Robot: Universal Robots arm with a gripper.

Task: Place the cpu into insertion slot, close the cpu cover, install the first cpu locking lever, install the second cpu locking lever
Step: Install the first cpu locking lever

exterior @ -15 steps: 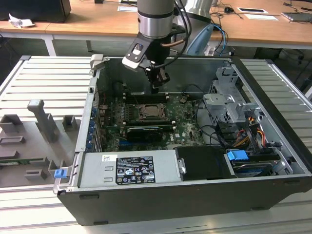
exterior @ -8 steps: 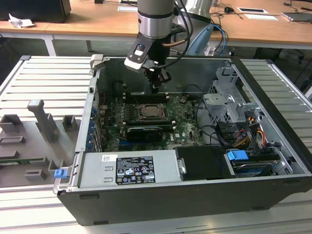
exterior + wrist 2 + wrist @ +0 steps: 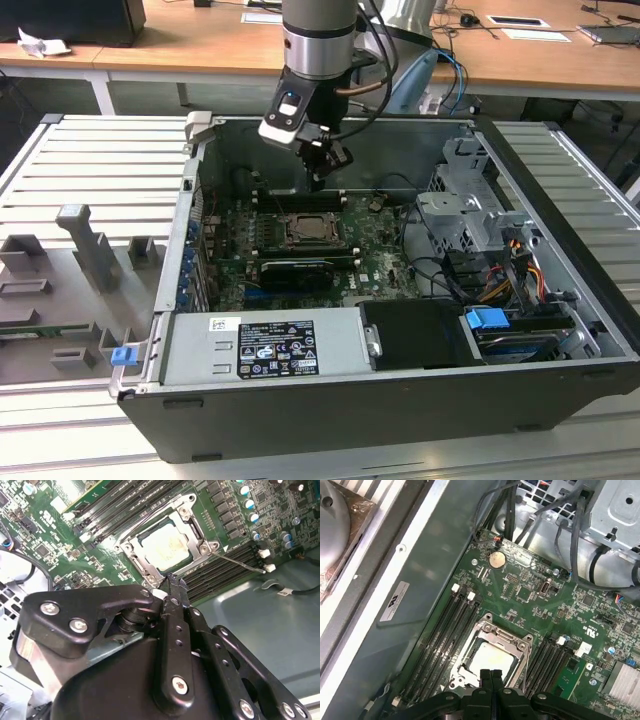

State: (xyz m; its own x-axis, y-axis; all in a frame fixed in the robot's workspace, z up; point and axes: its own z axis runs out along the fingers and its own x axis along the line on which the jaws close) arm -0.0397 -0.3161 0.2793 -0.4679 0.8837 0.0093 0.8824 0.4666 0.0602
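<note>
Gripper (image 3: 318, 183) hanging empty, fingers pressing together. In exterior view, cpu (image 3: 312, 231) lying at 6 o'clock, close under gripper, cpu cover (image 3: 522, 655) lying flat over it.

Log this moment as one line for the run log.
cpu seated under closed cpu cover | gripper shut, empty, over cover edge | one locking lever sticking out

The computer case (image 3: 350, 420) is sitting on the bench (image 3: 100, 170); the motherboard (image 3: 385, 250) is lying on its floor; the cpu (image 3: 490, 659) is resting in the insertion slot (image 3: 290, 232) at mid-board, with the cpu cover (image 3: 492, 630) lying over it; memory slots (image 3: 442, 640) are running along both sides; the hand (image 3: 318, 180) is hovering just above the slot's edge; the drive cage (image 3: 460, 215) is standing at the exterior view's right.
</note>
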